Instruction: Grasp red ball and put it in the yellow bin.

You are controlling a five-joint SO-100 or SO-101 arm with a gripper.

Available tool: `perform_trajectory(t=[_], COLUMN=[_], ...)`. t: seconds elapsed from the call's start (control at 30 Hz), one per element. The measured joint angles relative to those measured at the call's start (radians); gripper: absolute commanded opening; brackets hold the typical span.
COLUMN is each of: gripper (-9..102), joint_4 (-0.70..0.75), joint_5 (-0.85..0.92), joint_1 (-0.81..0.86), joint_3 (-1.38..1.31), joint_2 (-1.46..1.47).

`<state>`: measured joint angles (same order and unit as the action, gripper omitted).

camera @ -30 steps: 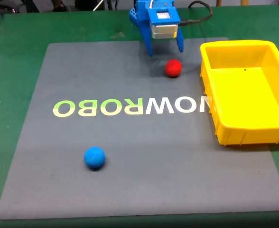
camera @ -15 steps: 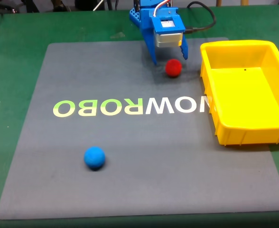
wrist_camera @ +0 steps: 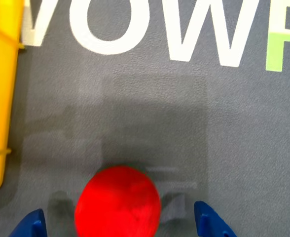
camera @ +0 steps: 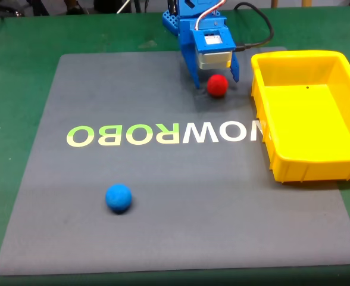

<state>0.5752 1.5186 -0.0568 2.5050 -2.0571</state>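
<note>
Approach step, by my judgement: the grasp is lined up but not yet made. Going left to right in the fixed view, the blue ball (camera: 118,197) lies well off to the claw's left and far forward of it on the grey mat (camera: 91,95), out of play. The claw (camera: 215,80) stands with its blue fingers apart, one on either side of the red ball (camera: 217,85), which rests on the mat between the tips; the wrist view shows the red ball (wrist_camera: 118,202) between the two tips, about midway. Just to the claw's right sits the yellow bin (camera: 263,107), empty. Next it needs to close squarely on the ball, then lift and swing right over the bin wall. Compared with a second ago, the claw has come forward and down, from behind the ball to straddling it; the ball has not moved.
</note>
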Motion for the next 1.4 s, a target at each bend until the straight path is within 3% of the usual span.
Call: perform_trajectory(t=[0.57,0.7,0.93,1.4], gripper=[28,22,0,0], joint_4=[-0.023,-0.023,-0.023,-0.023], joint_5=[-0.014,-0.015,-0.021,-0.049], joint_1=[-0.011,-0.011,-0.011,-0.011], joint_3=[-0.028,-0.029,-0.031,-0.083], joint_2=[0.083,0.095,0.098,0.026])
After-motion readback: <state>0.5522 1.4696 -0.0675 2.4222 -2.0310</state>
